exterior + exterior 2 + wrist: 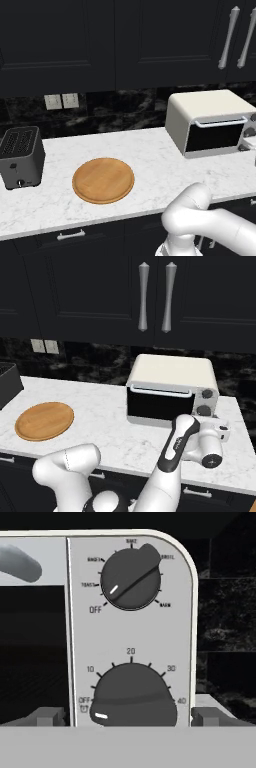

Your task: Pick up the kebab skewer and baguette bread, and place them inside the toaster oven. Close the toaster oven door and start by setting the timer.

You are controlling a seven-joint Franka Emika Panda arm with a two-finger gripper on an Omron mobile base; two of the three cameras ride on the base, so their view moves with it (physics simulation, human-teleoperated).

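Observation:
The cream-white toaster oven (pixel 207 122) (pixel 170 388) stands at the right end of the counter. Its dark glass door (pixel 159 403) (pixel 215 137) is shut, and the white bar handle (pixel 20 564) shows at the upper left of the hand view. My gripper (pixel 129 717) (pixel 214 418) is open at the oven's control panel, one fingertip (pixel 47 716) on each side of the lower timer knob (pixel 132 694). That knob's white mark points at OFF. Above it sits the mode knob (pixel 131 579). The kebab skewer and the baguette bread are hidden from view.
A round wooden board (pixel 103 180) (pixel 44 420) lies on the marble counter (pixel 150 155) left of the oven. A dark grey slot toaster (pixel 20 156) stands at the far left. Dark upper cabinets with long metal handles (pixel 143 296) hang above the oven.

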